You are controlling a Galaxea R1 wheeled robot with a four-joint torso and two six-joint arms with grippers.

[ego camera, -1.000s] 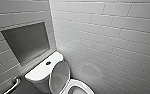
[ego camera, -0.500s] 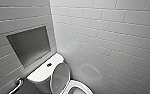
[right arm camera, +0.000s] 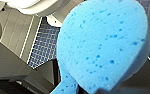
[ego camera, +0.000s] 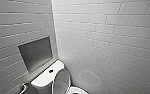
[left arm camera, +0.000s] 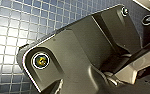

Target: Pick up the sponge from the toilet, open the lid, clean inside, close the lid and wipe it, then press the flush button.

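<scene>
The white toilet (ego camera: 44, 81) stands in the corner at the lower edge of the head view. Its lid (ego camera: 61, 81) is raised and leans back against the tank. Part of the bowl rim (ego camera: 77, 90) shows in front of the lid. A round flush button (ego camera: 51, 71) sits on the flat tank top. The bright blue sponge (right arm camera: 103, 45) looms large in the right wrist view, held above the floor with my right gripper shut on it. White ceramic of the toilet (right arm camera: 28, 5) shows just beyond the sponge. My left gripper is open and hangs over small blue-grey floor tiles (left arm camera: 8, 37).
Grey tiled walls meet in a corner behind the toilet. A recessed niche (ego camera: 36, 53) is set in the left wall above the tank. A pale hose or fitting (ego camera: 23, 88) sits low beside the tank on the left.
The whole head picture has shifted a little downward, so the camera has moved. The lid stays raised and the sponge stays in the right gripper.
</scene>
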